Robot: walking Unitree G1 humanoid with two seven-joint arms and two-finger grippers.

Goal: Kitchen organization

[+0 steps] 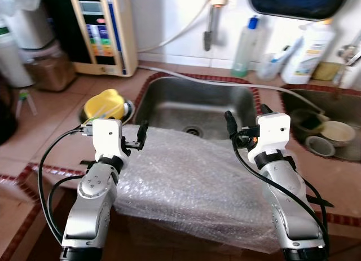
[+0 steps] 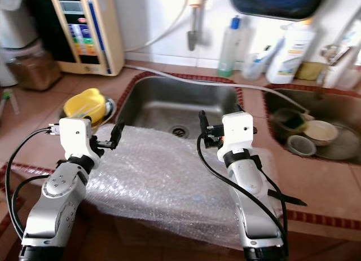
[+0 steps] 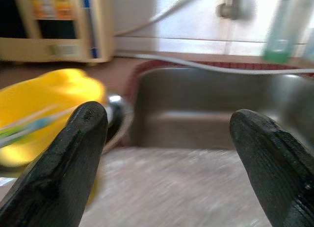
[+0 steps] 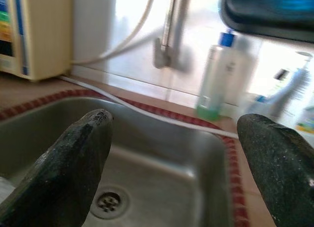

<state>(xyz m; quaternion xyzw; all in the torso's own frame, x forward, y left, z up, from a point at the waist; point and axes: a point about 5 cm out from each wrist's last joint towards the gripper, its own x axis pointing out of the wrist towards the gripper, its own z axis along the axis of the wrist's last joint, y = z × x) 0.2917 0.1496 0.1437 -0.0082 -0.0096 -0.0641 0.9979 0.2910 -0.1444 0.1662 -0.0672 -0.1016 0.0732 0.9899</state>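
A sheet of bubble wrap [image 1: 192, 179] lies over the counter's front edge and reaches the near rim of the steel sink [image 1: 194, 106]. Both my grippers hover just above the sheet's far edge. My left gripper [image 1: 131, 141] is at its left corner, open, with nothing between its fingers [image 3: 73, 153]. My right gripper [image 1: 247, 119] is at the right side, also open and empty, facing the sink drain [image 4: 108, 202]. A yellow plastic item [image 1: 104, 105] sits in a metal bowl just left of the sink.
A microwave oven [image 1: 104, 30] stands at the back left. A tap [image 1: 210, 30], a hose and bottles [image 1: 246, 47] line the back wall. A second basin [image 1: 347, 103] on the right holds bowls [image 1: 337, 132]. The tiled counter [image 1: 45, 131] runs left.
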